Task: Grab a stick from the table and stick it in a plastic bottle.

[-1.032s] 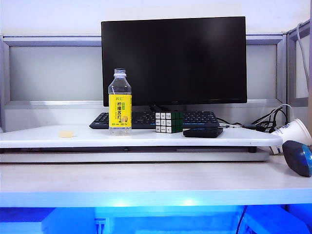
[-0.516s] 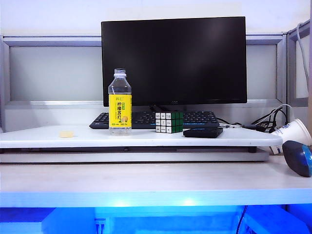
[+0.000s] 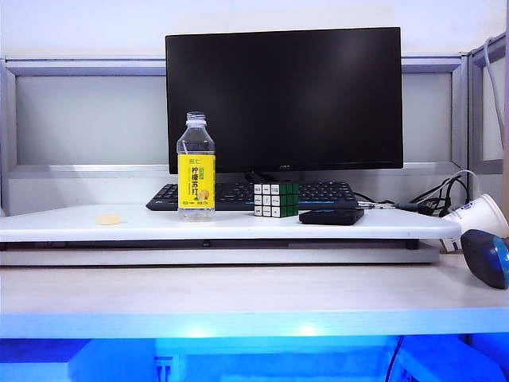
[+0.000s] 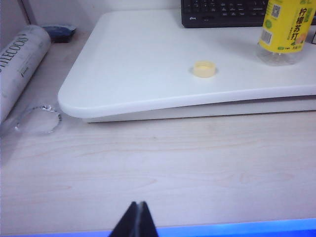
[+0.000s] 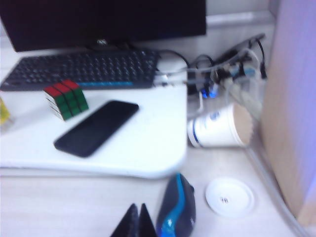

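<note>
Plastic bottle point(image 3: 196, 169) upright on shelf; left gripper point(image 4: 138, 220), right gripper point(image 5: 137, 220), both closed, wrist views only.

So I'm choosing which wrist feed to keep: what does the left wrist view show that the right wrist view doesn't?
Only the left wrist view: a yellow cap, a paper roll, and the shut left gripper. Only the right wrist view: cube, phone, tipped cup, mouse, and the shut right gripper. Both: the plastic bottle, keyboard, shelf board, the table. Neither shows the stick.
</note>
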